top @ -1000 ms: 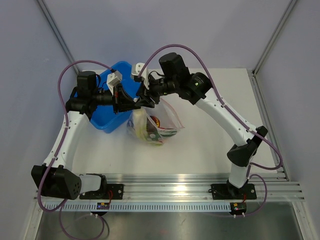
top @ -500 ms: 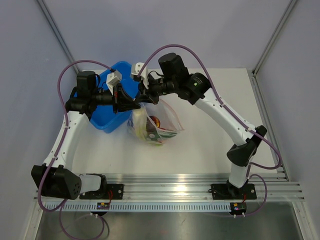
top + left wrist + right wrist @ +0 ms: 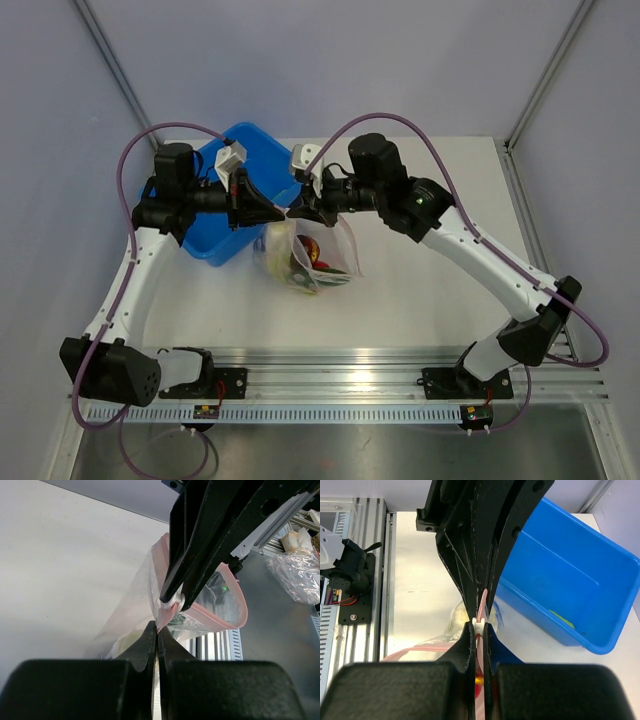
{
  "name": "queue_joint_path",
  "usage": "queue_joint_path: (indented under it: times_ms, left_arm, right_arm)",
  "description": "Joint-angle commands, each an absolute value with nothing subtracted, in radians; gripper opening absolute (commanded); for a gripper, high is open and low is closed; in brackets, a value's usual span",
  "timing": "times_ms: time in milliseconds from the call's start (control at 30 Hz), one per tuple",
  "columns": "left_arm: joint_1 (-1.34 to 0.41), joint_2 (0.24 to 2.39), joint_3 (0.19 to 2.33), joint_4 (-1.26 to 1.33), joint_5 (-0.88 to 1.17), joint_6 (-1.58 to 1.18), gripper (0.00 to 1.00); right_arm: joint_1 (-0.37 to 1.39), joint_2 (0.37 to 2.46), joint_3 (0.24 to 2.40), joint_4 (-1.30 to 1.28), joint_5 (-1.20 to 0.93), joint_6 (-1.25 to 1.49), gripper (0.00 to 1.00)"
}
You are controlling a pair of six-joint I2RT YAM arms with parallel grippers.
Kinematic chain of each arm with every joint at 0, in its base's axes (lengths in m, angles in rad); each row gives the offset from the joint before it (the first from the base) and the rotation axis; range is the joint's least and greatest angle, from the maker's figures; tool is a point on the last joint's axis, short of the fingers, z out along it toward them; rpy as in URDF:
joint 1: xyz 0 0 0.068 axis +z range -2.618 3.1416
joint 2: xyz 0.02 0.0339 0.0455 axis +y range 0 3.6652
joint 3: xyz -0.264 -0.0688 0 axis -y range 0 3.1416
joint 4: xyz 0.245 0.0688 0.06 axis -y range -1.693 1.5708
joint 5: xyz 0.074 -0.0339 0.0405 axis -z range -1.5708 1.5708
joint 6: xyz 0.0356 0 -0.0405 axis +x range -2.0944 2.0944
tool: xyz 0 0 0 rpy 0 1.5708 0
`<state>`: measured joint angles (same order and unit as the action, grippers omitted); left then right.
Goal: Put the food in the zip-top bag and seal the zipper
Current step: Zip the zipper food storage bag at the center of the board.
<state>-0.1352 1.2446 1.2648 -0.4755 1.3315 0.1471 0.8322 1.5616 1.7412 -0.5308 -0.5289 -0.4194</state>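
Pinching the zipper (image 3: 483, 605) at twelve o'clock on the zip-top bag (image 3: 335, 250), left gripper (image 3: 156, 632) and right gripper (image 3: 479, 630) risk slipping off if tugged unevenly, leaving it unsealed.

From the top camera, the black fingers of the left gripper (image 3: 281, 211) and right gripper (image 3: 295, 212) cover the spot where they meet the zipper (image 3: 212, 617). The food (image 3: 309, 246) in the zip-top bag (image 3: 338, 250) is a small jumble; I get red and dark pieces and can't sort the rest. On the left wrist, both sets of fingers block most of the bag's mouth, while on the right wrist the blue bin (image 3: 570, 565) runs off-frame, and a yellow-green speck (image 3: 562, 620) inside is too small to name.
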Motion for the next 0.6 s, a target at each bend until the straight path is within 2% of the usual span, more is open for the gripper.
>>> queue_joint_path:
  times_ms: [0,233,567]
  left_arm:
    - [-0.106,1.201,1.264,-0.348,1.278,0.115,0.0]
    - [-0.097,1.177,1.235,-0.278,1.233,0.057,0.0]
    - [-0.097,1.163,1.226,-0.256,1.282,0.04,0.0]
  right_arm:
    - [0.841,1.45,1.668,-0.563,-0.505,-0.359,0.0]
    - [0.841,1.381,1.58,-0.604,-0.405,-0.325,0.0]
    - [0.841,1.397,1.611,-0.558,-0.469,-0.272,0.0]
